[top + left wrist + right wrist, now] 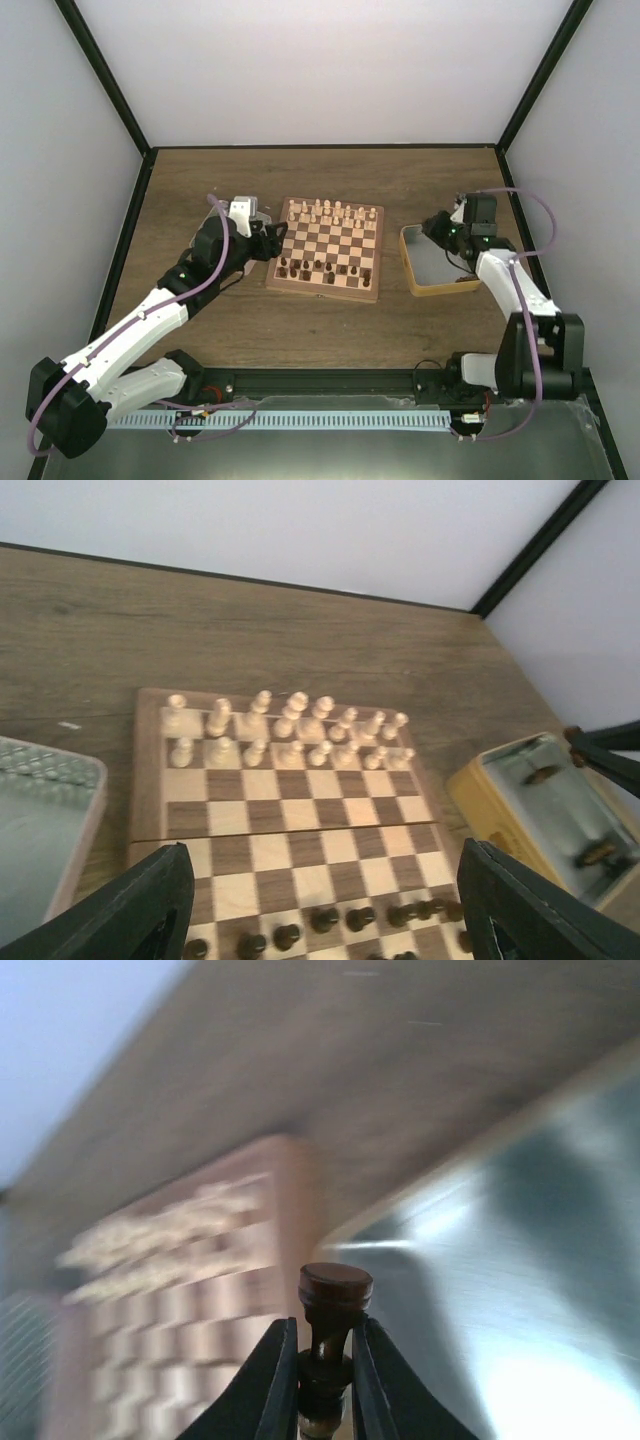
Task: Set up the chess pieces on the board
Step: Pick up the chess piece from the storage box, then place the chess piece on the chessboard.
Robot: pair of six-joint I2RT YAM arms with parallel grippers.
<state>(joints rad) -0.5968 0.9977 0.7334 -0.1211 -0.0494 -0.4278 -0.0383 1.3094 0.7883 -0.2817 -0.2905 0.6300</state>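
Grasping: the right gripper (pixel 322 1365) was closed on a dark piece (pixel 335 1285). Its fingers (pixel 275 1380) pinched the stem just below the round head, and the piece stood straight between them.
Right gripper, place: to the right of the board (pixel 330 245), over the far left corner of the yellow-rimmed tin (pixel 443 291). How high it hung above the tin could not be told.
Left gripper (pixel 325 850): spread wide and holding nothing. Its two black fingers (pixel 150 905) sat at either side of the wrist view with the board's squares between them.
Left gripper, place: at the board's left edge, about halfway along it in the top view.
Board: it lay flat on the wooden table (pixel 300 330), between the two arms.
Dark chess pieces (pixel 318 267): several stood in the board's two nearest rows, leaving some squares there bare. Their exact number was too small to tell.
Pale pieces (pixel 290 730): these filled the board's two farthest rows.
Middle rows: bare squares only.
Loose dark pieces (pixel 540 775): two lay inside the yellow-rimmed tin, just right of the board.
Second tin (pixel 50 820): a shallow metal tin, just left of the board. Only part of it was in view, and its contents could not be made out.
Right wrist view: blurred. The board showed there only as a smeared checker pattern to the left of the held piece.
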